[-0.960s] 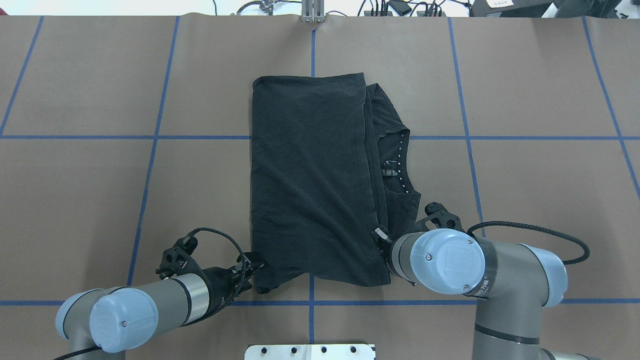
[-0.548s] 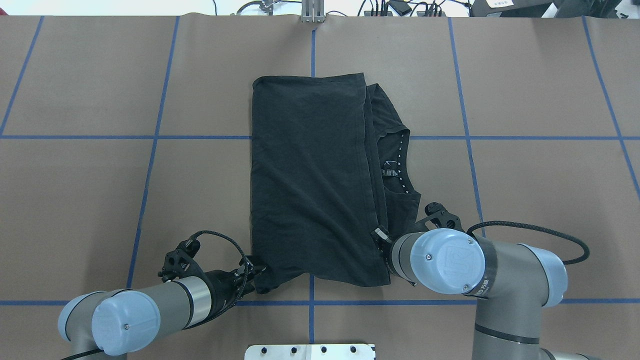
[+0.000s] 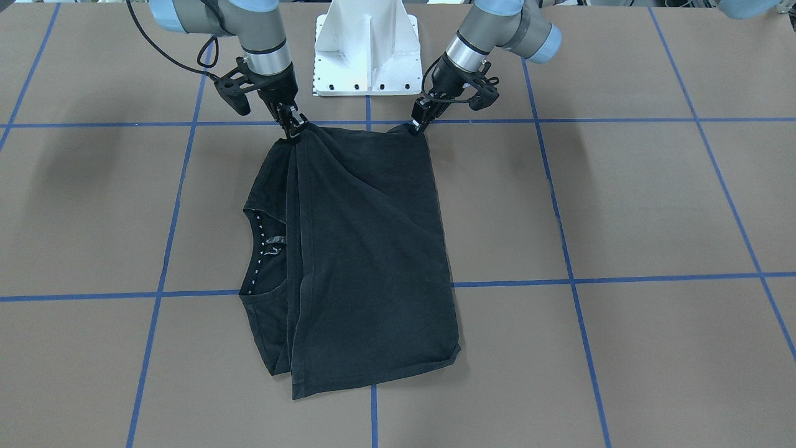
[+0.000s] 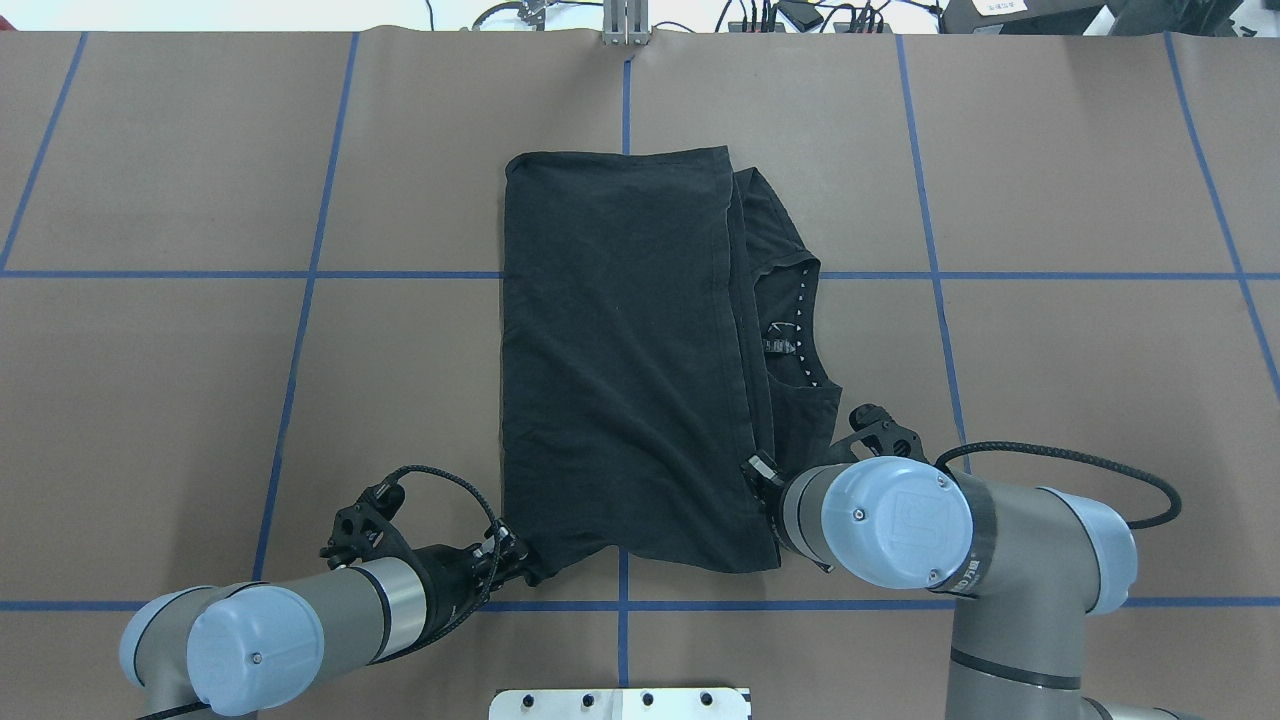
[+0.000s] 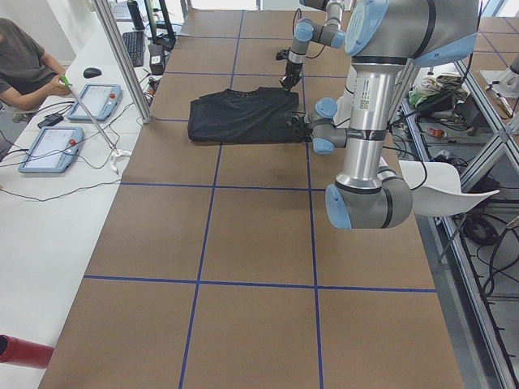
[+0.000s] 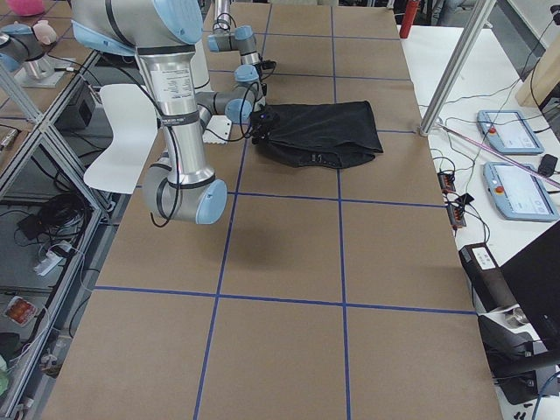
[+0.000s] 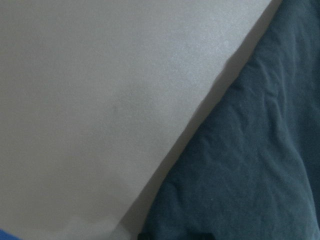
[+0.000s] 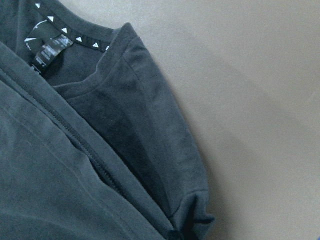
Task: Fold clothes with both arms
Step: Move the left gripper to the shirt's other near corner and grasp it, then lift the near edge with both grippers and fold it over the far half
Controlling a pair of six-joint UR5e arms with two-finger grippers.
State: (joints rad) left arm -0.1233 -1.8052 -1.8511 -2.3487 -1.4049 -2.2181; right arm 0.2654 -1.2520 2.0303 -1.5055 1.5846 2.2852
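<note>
Left gripper (image 4: 522,566) edged lower-right in the overhead view, closing on the folded T-shirt (image 4: 620,350) at its lower-left corner, front view, right gripper (image 3: 292,132) pinched the upper-left corner, T-shirt mid-frame, wrist views, dark cloth on the brown table (image 8: 260,100).

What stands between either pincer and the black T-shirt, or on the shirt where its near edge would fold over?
Nothing visible does. The left pincer is closing on one near corner of the T-shirt, the right pincer pinches the other, and nothing lies on the cloth beyond them.
</note>
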